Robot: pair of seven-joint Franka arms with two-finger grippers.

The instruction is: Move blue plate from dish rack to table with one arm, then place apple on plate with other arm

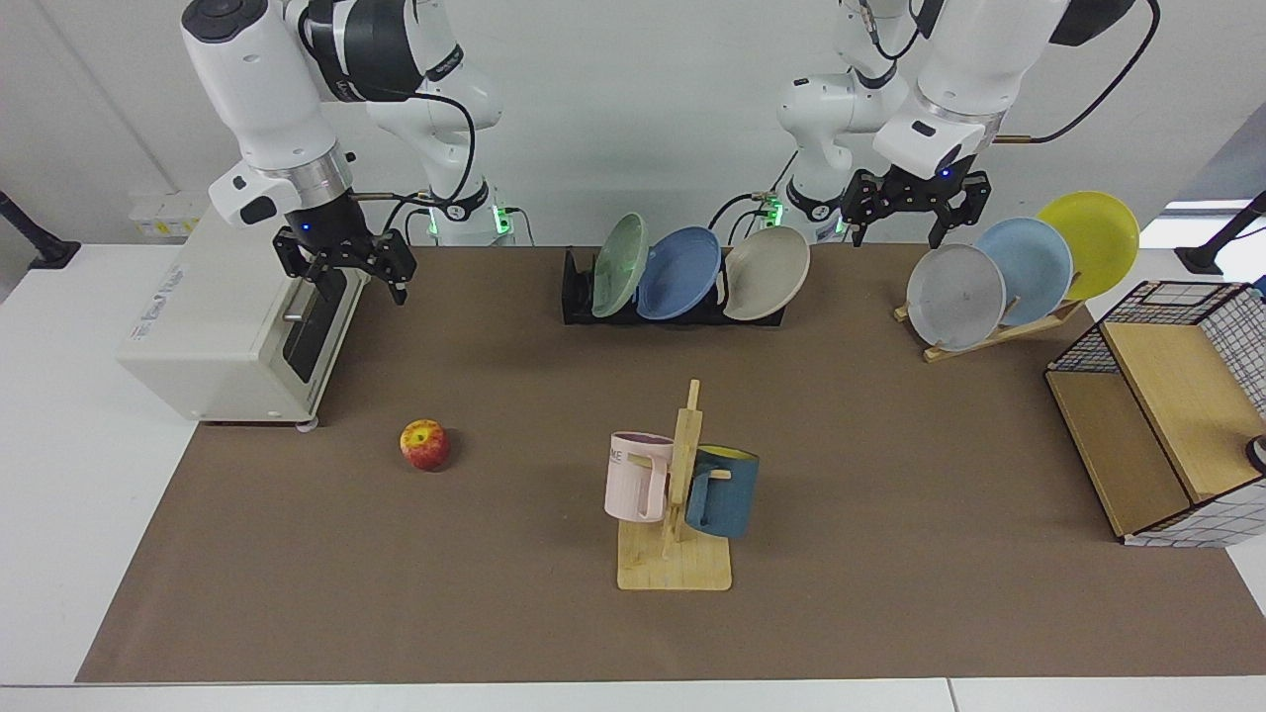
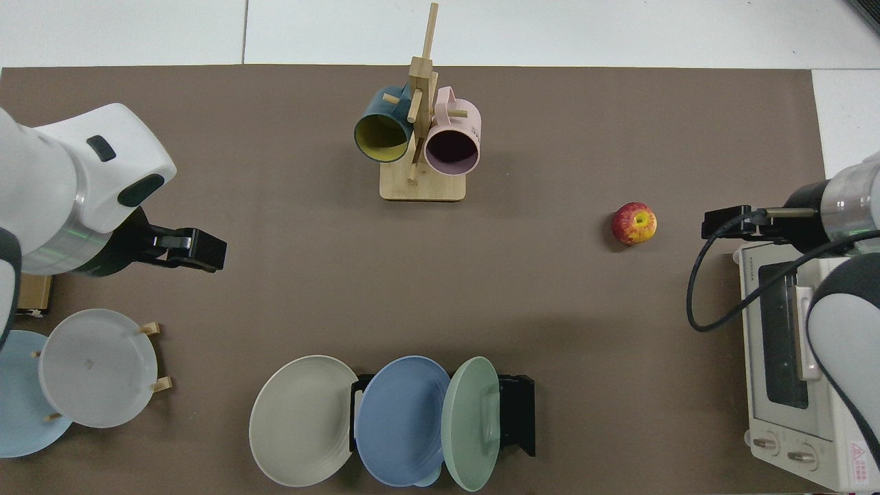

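Hanging over the toaster oven (image 1: pixel 232 336), right gripper (image 1: pixel 346 267) with fingers spread apart, grasping nothing. Hovering away from the oven, past the dish rack (image 1: pixel 579 297), high up beside the wooden plate stand (image 1: pixel 999 331): left gripper (image 1: pixel 915 213), fingers likewise parted and empty. Sitting upright in the rack's middle slot, the blue plate (image 1: pixel 680 272), flanked by a sage-green plate (image 1: pixel 620 264) on the oven side and a beige plate (image 1: pixel 767 272) on the far side. Resting on the brown mat (image 1: pixel 890 574) just in front of the oven, the apple (image 1: pixel 424 445), well apart from both grippers. Standing beyond the apple from the oven, a wooden mug tree (image 1: pixel 682 494) carrying a pink mug (image 1: pixel 638 475) and a dark blue mug (image 1: pixel 724 491). Leaning on the wooden stand, grey, pale blue and yellow plates. Covering most of the white table (image 1: pixel 59 514), the mat; rising behind, a plain white wall. Showing "ME" on the pink mug
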